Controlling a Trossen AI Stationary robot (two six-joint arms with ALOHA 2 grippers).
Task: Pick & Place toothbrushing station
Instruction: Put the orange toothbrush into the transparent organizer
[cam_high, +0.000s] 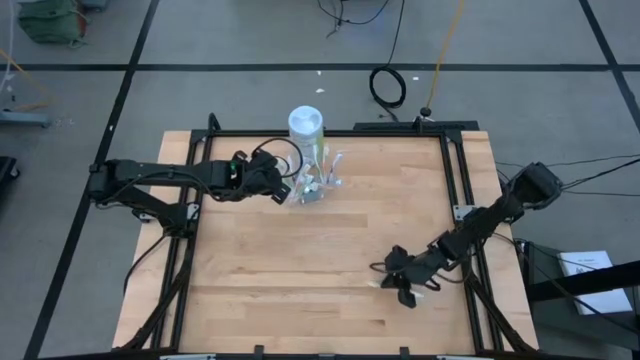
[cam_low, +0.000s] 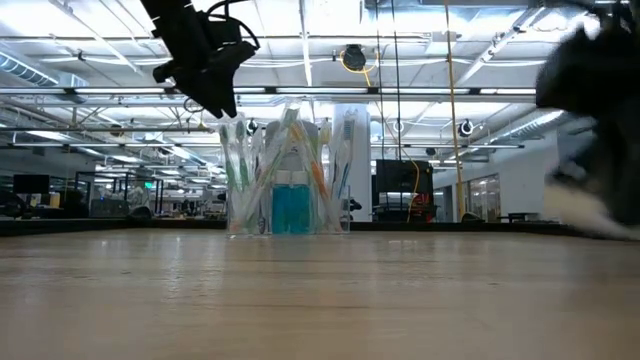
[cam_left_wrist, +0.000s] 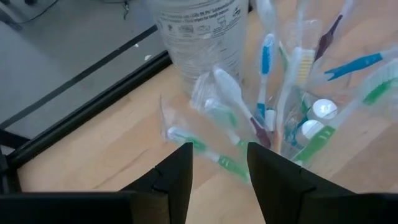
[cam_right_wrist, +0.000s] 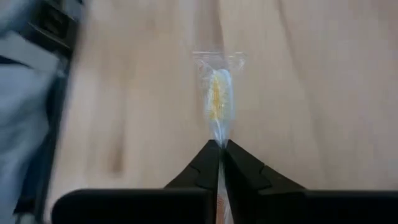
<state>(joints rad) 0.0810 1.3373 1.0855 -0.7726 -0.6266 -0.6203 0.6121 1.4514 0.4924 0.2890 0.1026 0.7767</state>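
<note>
Lighting's pretty even from overhead, so the tabletop (cam_high: 320, 260) looks bright in the high view with only soft, short shadows under the arms. The low view stares straight into rows of ceiling strip lights (cam_low: 300, 50) that blow out white, and the near wood at the bottom goes soft and out of focus. The right claw (cam_low: 600, 140) there is just a dark smeared blob at the edge. The right wrist view is blurry all over, especially the streaked side by the table frame. The left wrist view is sharper, with glare spots on the clear plastic wrappers (cam_left_wrist: 214, 93).
</note>
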